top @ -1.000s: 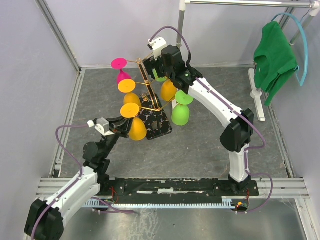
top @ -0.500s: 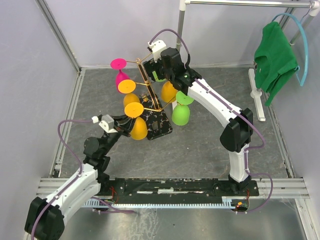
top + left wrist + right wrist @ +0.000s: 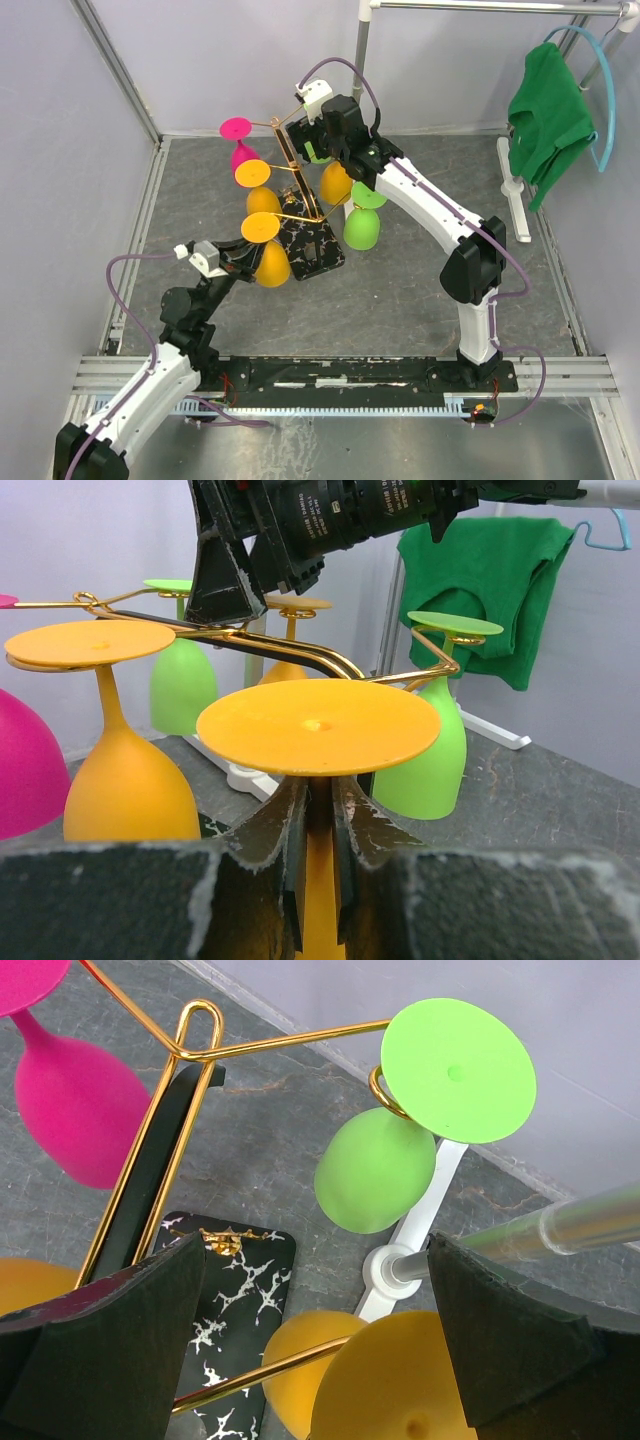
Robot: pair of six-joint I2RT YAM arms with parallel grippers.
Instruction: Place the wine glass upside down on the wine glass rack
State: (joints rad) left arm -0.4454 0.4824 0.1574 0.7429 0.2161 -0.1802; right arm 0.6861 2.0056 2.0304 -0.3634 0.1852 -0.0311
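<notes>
— Is the wine glass rack (image 3: 318,658) gold, its base (image 3: 320,250) black with white marbling?
— Yes. The wine glass (image 3: 272,265) is orange; a second glass (image 3: 362,230) is light green, a third glass (image 3: 237,127) magenta, the cloth (image 3: 545,110) green.

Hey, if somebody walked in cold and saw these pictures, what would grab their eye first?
The gold wine glass rack mid-table, hung with upside-down pink, orange and green glasses, stands out first. At its near side the left gripper is shut on the stem of an inverted orange wine glass, while the right gripper hangs open over the rack's top. A green cloth hangs at the far right.
</notes>
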